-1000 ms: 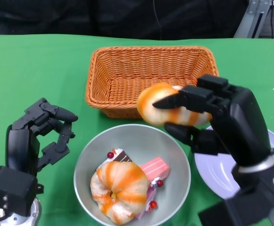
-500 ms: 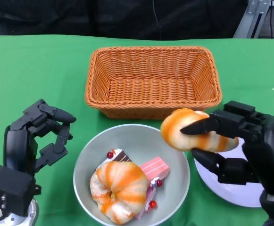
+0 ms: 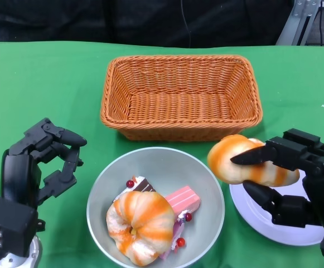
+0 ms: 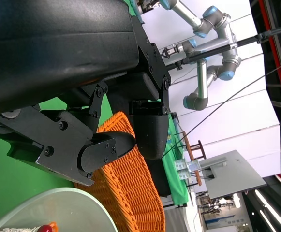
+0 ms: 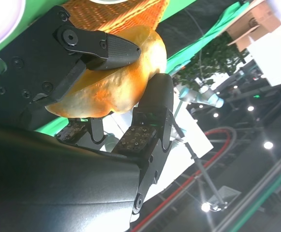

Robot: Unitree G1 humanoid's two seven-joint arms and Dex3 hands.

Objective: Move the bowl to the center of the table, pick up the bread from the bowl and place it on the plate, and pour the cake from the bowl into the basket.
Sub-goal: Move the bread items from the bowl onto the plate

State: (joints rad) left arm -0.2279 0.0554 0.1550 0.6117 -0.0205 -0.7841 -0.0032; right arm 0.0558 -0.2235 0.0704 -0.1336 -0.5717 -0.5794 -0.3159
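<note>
My right hand [image 3: 295,178] grips an orange-striped bread roll [image 3: 245,162] above the far-left rim of the white plate [image 3: 279,226]; in the right wrist view the roll [image 5: 116,77] sits between its fingers [image 5: 104,46]. The grey bowl [image 3: 206,184] stands at the table's front middle. It holds a second striped bread [image 3: 139,223] and pink cake pieces [image 3: 181,202] with red berries. The wicker basket [image 3: 181,95] stands empty behind the bowl. My left hand [image 3: 42,162] hovers left of the bowl with its fingers closed, holding nothing.
A green cloth [image 3: 39,78] covers the table. The left wrist view shows the basket's rim [image 4: 130,179] and the bowl's edge [image 4: 63,208]. Robot arms and stands show beyond the table in both wrist views.
My right hand has carried the bread down and to the right, from in front of the basket to above the plate's left edge. My left hand has barely moved.
</note>
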